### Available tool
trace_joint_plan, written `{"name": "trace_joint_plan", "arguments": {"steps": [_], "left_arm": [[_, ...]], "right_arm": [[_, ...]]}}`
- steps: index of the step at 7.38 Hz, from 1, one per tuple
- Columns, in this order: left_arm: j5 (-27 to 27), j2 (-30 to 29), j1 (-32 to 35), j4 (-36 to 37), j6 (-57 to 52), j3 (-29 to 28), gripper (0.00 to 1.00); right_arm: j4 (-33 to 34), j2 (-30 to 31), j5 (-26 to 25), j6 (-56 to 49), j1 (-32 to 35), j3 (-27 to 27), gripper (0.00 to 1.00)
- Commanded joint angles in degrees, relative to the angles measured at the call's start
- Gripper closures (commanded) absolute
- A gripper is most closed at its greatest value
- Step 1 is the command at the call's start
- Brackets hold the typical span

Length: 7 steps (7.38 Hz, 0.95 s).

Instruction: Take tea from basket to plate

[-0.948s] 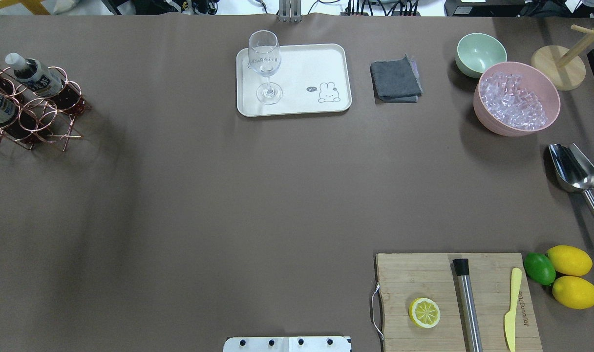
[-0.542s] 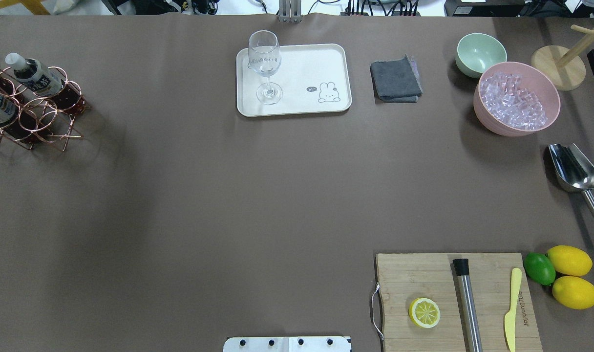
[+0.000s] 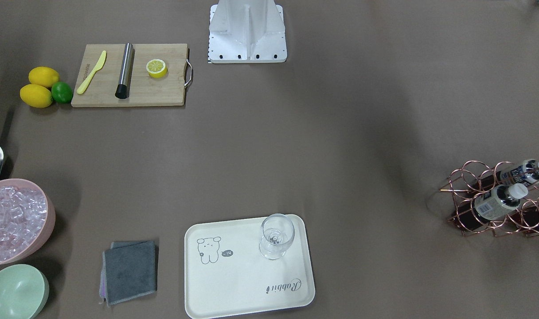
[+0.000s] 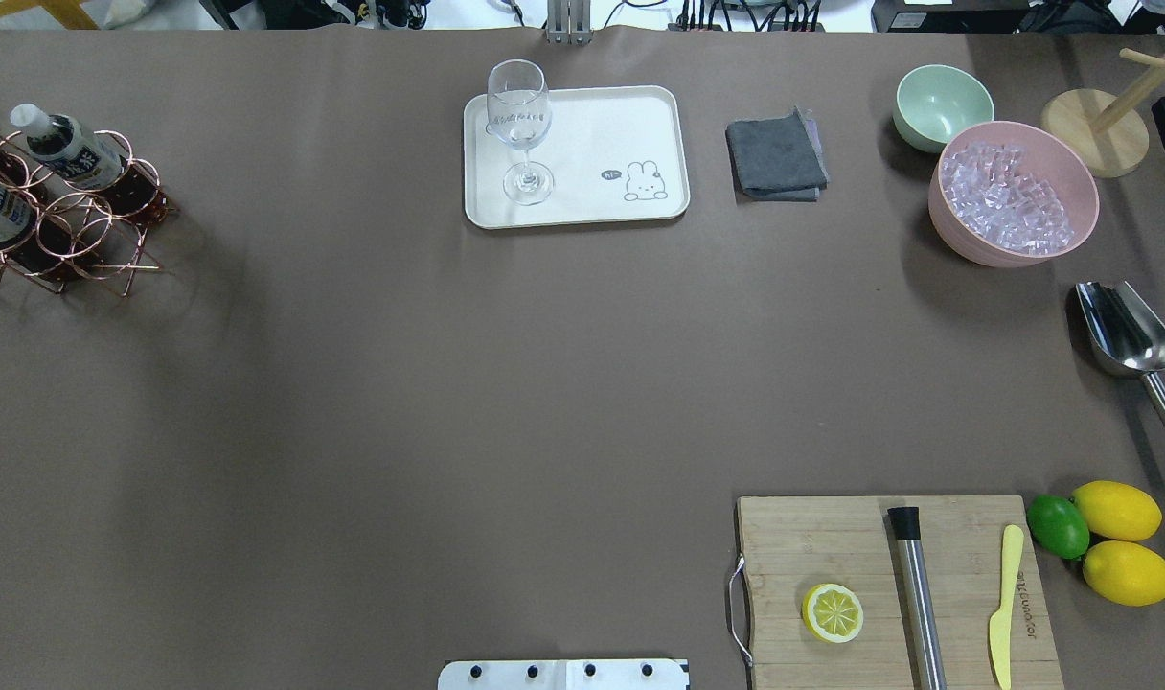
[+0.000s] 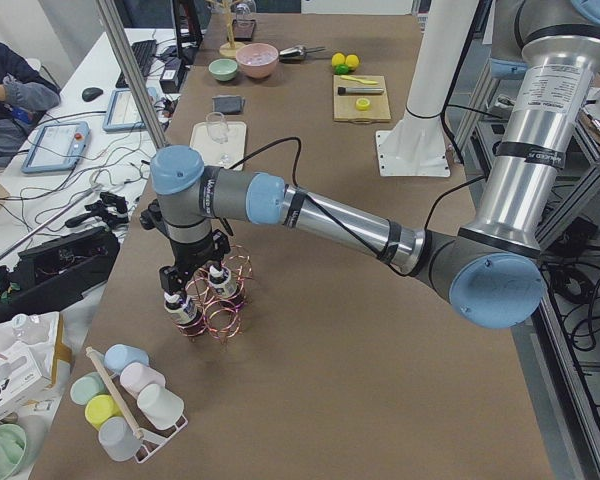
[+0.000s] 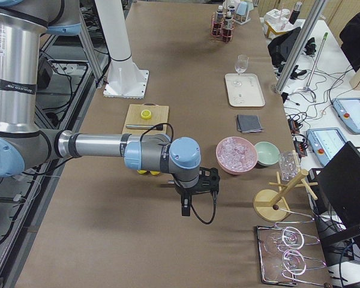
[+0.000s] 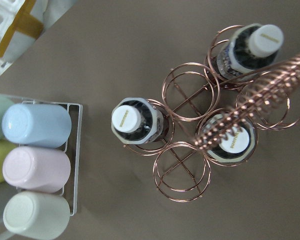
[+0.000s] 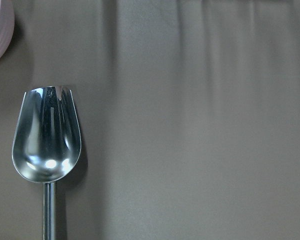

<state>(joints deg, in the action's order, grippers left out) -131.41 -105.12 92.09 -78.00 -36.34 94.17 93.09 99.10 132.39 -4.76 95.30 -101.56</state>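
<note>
The basket [image 4: 75,225], a copper wire carrier, stands at the table's far left edge and also shows from above [image 7: 190,125]. Three tea bottles sit in its cells: one apart [image 7: 132,120], one at the top right [image 7: 255,47], one under the coiled handle [image 7: 230,142]. The plate [image 4: 602,134] lies at the far middle of the table with a stemmed glass [image 4: 520,125] on it. My left gripper [image 5: 193,282] hangs just over the basket; it is open. My right gripper [image 6: 186,207] hovers by the scoop; it is open too.
A rack of pastel cups [image 7: 37,165] sits close beside the basket. A grey cloth [image 4: 776,155], a mint bowl [image 4: 942,103], a pink bowl of ice [image 4: 1014,192] and a metal scoop [image 4: 1124,335] lie to the right. A cutting board [image 4: 889,585] holds a lemon half.
Nothing on the table has moved. Only the faint shadow beside the basket has shifted a little.
</note>
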Motion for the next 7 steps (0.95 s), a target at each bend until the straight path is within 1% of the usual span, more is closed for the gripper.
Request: {"name": "trace_joint_plan", "arguments": {"steps": [1,3,4,6,7], "left_arm": [[-0.6,-0.8,-1.7,1.0,-17.7,2.6,0.02],[-0.2,-1.8,-2.8,0.6,-26.1,2.4,0.02],[-0.3,-2.2,-3.2,0.5,-30.4,1.6,0.02],[-0.7,-6.5,-3.6,0.6,-35.3,-3.1,0.02],[-0.9,-7.1,-3.7,0.7,-35.4,-4.1,0.02]], "right_arm": [[0.1,0.0,0.1,-0.1,0.0,-0.1,0.0],[0.4,0.3,0.5,0.0,0.0,0.3,0.0],[2.8,0.1,0.6,0.0,0.1,-0.3,0.0],[2.8,-0.4,0.5,-0.2,0.0,-0.4,0.0],[2.8,-0.7,0.2,0.0,0.0,-0.8,0.0]]}}
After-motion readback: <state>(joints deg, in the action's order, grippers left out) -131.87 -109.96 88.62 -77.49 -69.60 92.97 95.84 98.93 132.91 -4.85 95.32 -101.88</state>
